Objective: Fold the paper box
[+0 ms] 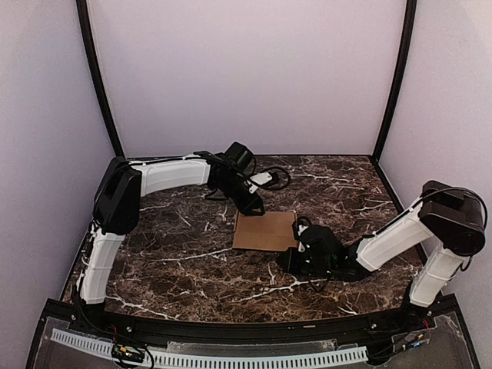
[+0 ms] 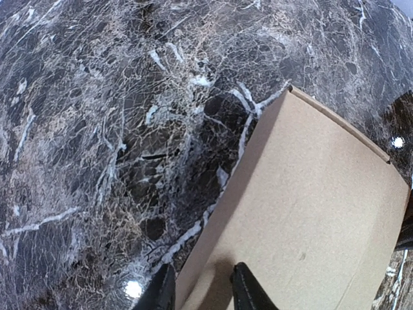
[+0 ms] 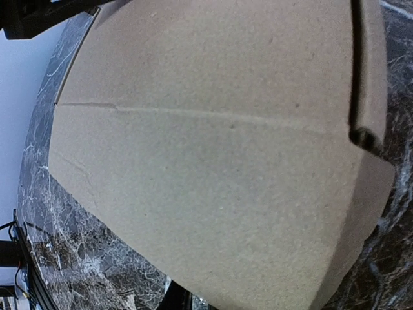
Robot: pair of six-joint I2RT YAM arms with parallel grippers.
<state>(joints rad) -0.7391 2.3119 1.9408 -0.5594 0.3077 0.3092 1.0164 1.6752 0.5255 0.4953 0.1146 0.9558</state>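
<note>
The paper box (image 1: 264, 231) looks light and bendable, best pinched at an edge; my left gripper (image 2: 203, 276) has jaws apart there, the right gripper (image 1: 296, 244) I cannot tell.

I can read no text, label, brand or number in any view; the paper box (image 1: 264, 231) shows plain brown.

Surface: the counter (image 1: 177, 254), a dark brown marble-pattern slab veined in white.
Lying on it: the paper box (image 1: 265, 231), plain brown cardboard, near the middle, slightly right of centre.
</note>
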